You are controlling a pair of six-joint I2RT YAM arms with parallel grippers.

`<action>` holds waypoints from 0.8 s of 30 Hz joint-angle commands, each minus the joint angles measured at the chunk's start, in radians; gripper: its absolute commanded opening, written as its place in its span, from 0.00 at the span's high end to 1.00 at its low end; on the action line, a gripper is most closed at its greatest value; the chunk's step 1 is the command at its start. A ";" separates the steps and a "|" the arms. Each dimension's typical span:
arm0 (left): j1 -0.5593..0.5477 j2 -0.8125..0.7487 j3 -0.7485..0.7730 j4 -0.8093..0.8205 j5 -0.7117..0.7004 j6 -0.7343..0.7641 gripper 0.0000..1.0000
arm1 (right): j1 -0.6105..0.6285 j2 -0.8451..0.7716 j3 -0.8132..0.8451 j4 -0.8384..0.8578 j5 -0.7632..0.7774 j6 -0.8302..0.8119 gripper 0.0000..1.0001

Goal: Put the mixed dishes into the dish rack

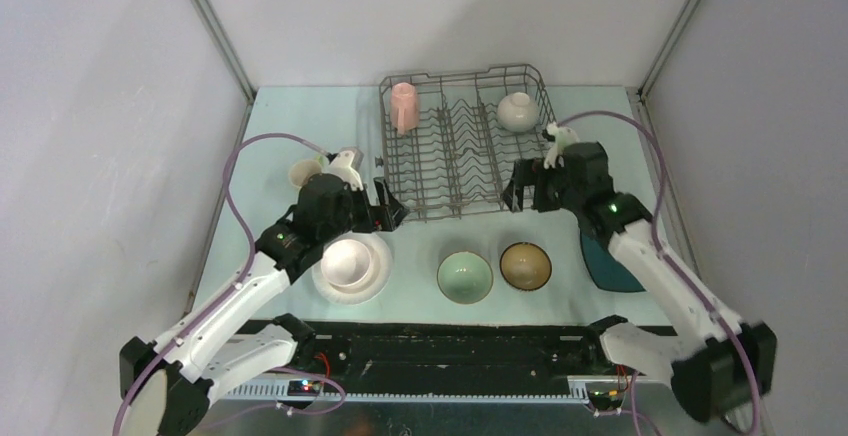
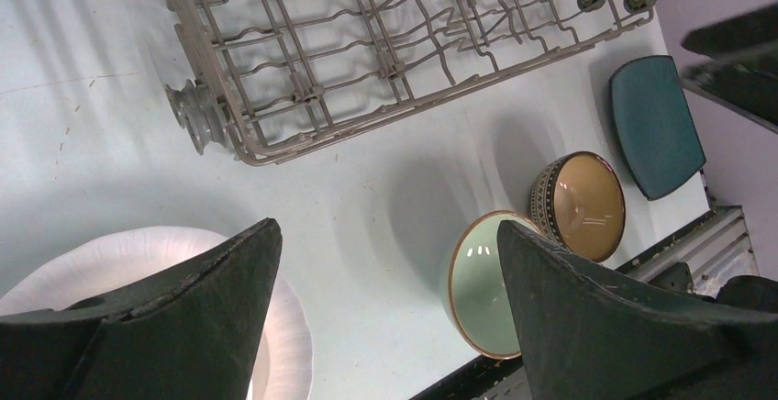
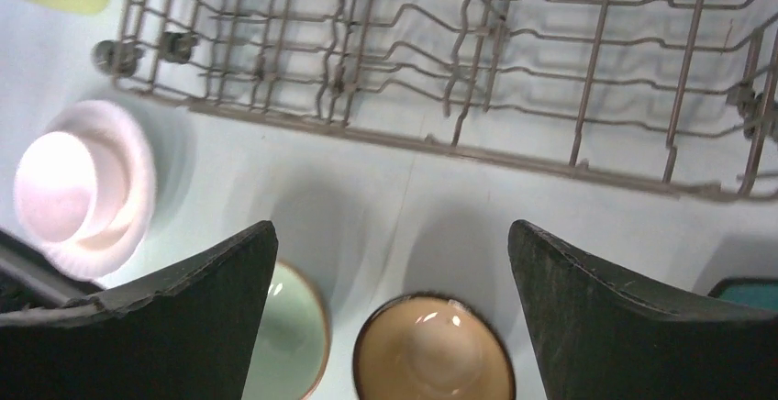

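Note:
The dish rack (image 1: 440, 214) stands at the back, with a pink mug (image 1: 403, 106) and a white bowl (image 1: 517, 111) inside. In front of it lie a pale pink bowl (image 1: 347, 259) on a white plate (image 1: 378, 278), a pale green bowl (image 1: 465, 276), a brown bowl (image 1: 525, 265) and a teal plate (image 1: 603, 264). A yellow-green mug (image 1: 304, 173) peeks out behind my left arm. My left gripper (image 1: 390, 211) hangs open by the rack's front left corner, above bare table beside the plate (image 2: 138, 253). My right gripper (image 1: 522, 191) is open by the rack's front right corner, holding nothing.
Grey walls close in the table on three sides. A black rail with the arm bases (image 1: 450, 351) runs along the near edge. The teal plate (image 2: 653, 125) lies partly under my right arm.

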 commanded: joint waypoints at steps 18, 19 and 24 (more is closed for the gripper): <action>-0.058 0.007 -0.007 0.099 0.036 -0.047 0.06 | -0.075 -0.366 -0.290 -0.241 0.001 0.341 0.03; -0.064 0.012 -0.010 0.114 0.042 -0.052 0.06 | -0.057 -0.357 -0.295 -0.226 0.013 0.346 0.05; -0.076 0.039 -0.004 0.131 0.055 -0.061 0.06 | 0.103 -0.275 -0.311 -0.159 0.111 0.396 0.21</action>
